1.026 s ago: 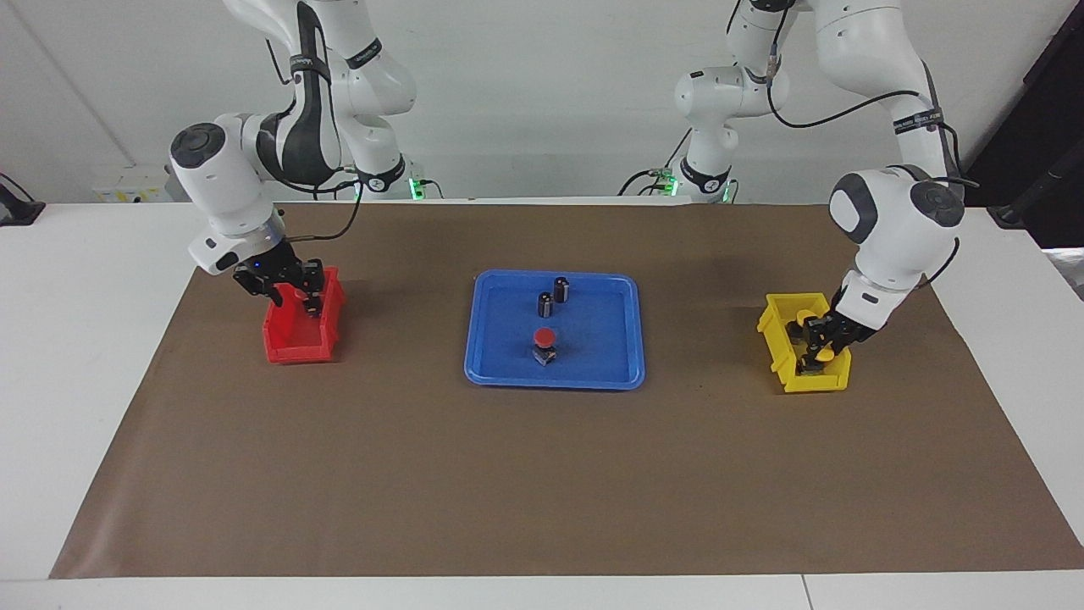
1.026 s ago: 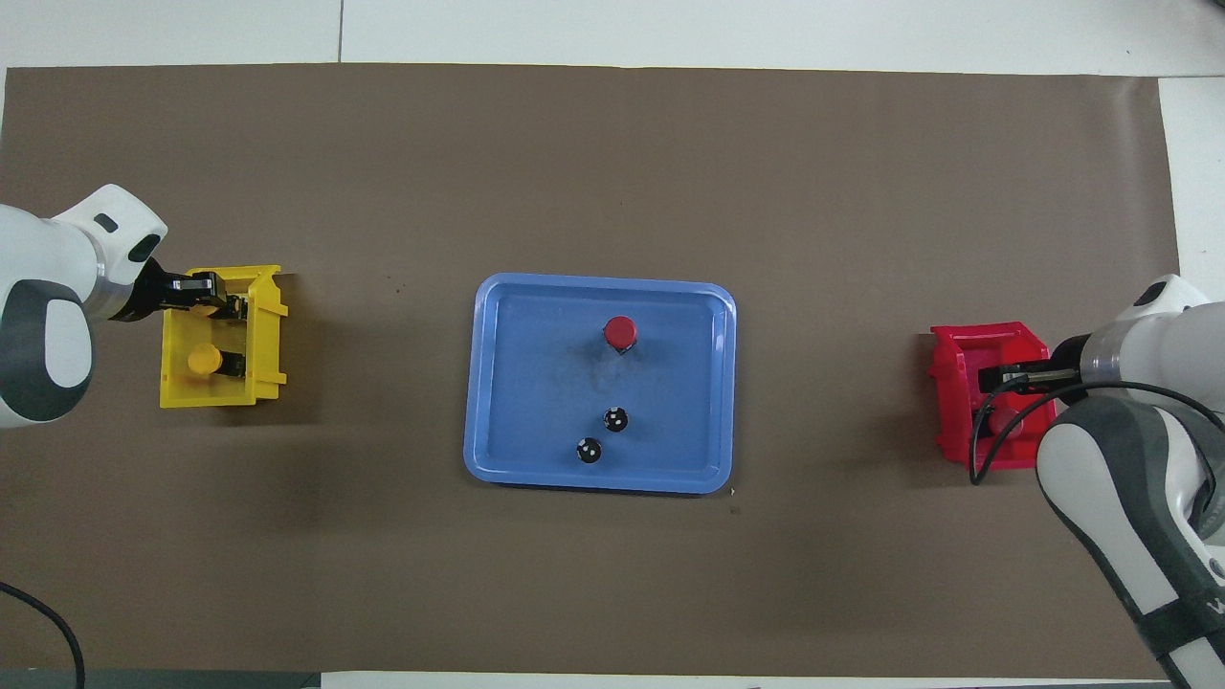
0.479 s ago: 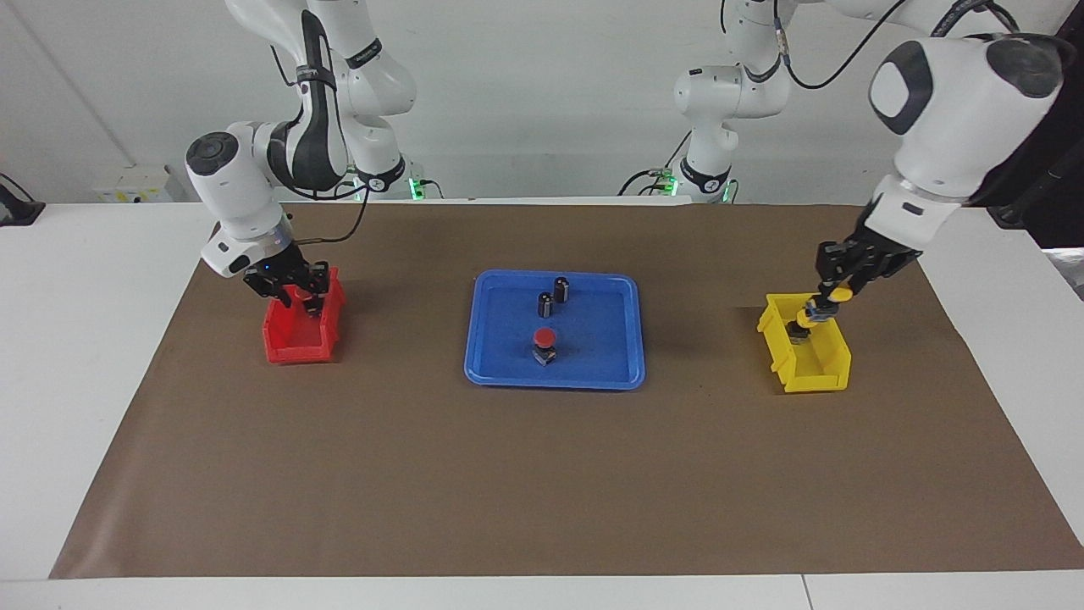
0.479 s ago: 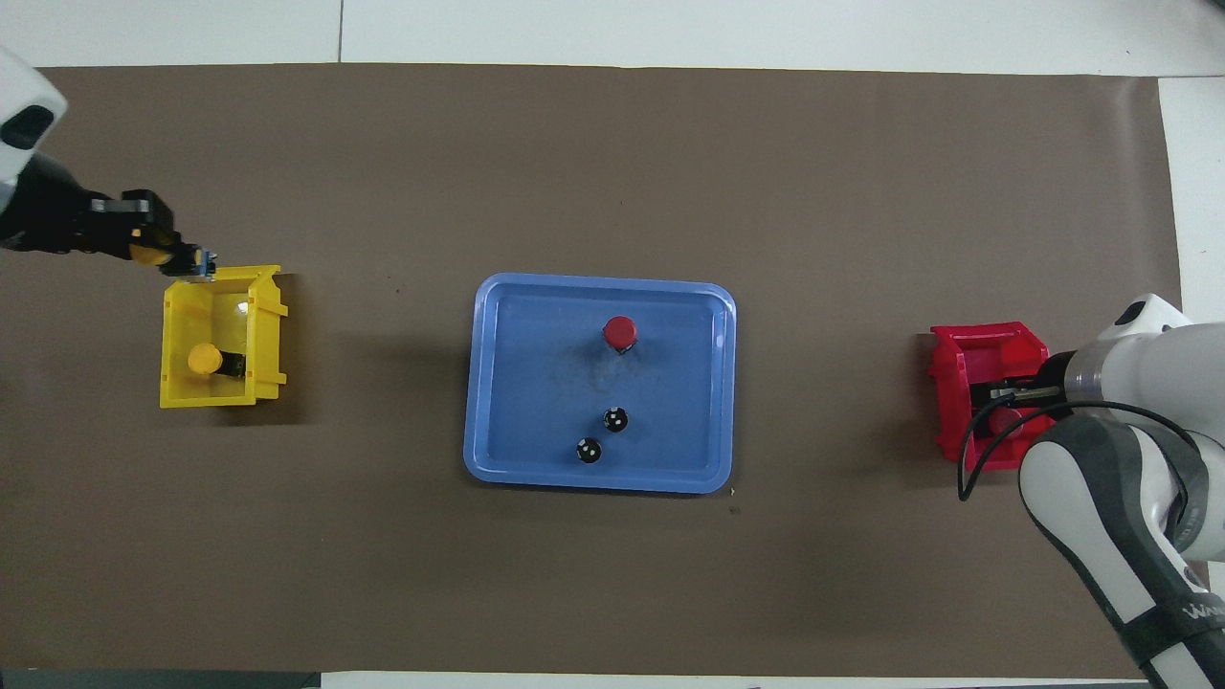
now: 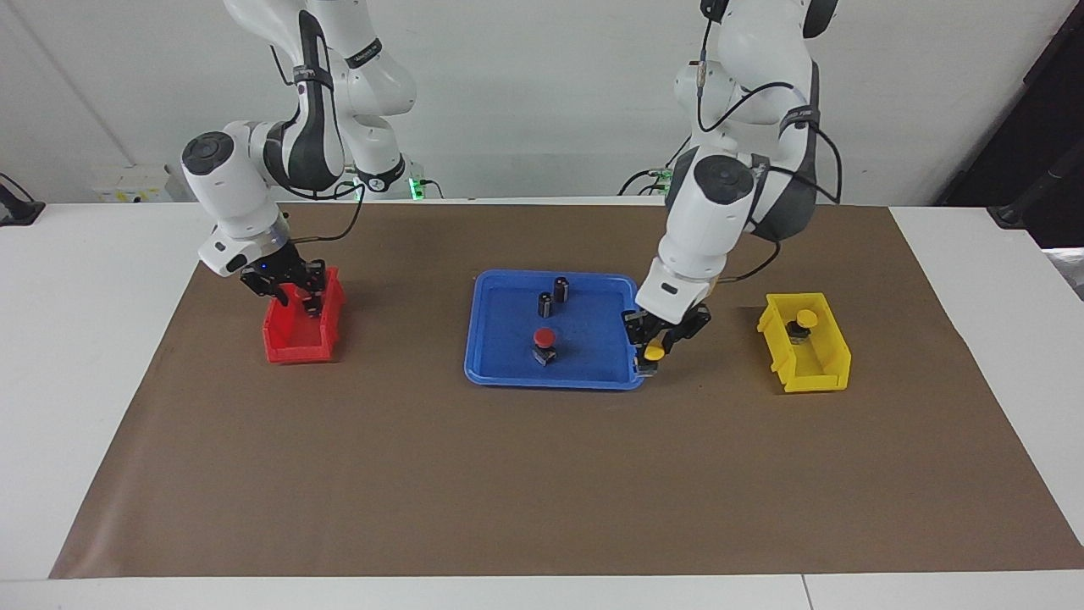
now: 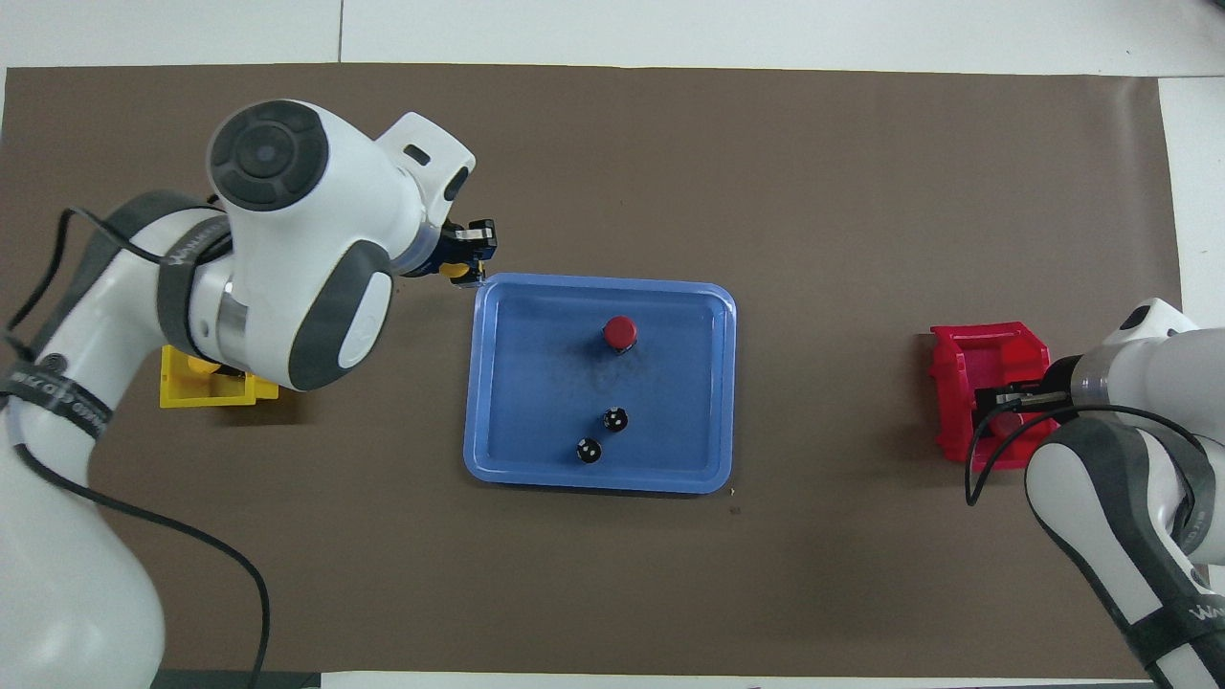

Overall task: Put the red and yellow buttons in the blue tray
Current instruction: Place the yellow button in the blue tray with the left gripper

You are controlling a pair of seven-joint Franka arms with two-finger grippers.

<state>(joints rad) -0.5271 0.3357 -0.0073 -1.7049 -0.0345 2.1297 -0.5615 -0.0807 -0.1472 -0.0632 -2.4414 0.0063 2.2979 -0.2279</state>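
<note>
Over the blue tray's (image 5: 500,373) corner toward the left arm's end, the left gripper (image 5: 654,349) hangs clamped on a yellow button (image 5: 653,352). One red button (image 5: 544,339) stands in the tray, and another yellow button (image 5: 804,318) sits in the yellow bin (image 5: 813,377). Down inside the red bin (image 5: 292,347), the right gripper (image 5: 306,296) has its fingers partly open.

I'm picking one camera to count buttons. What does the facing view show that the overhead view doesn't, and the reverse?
Only the facing view shows the yellow button standing in the yellow bin, which the left arm mostly covers from overhead. Only the overhead view shows a red cap in the red bin under the right gripper. Both show the left gripper shut on a yellow button at the blue tray rim, and one red button inside.
</note>
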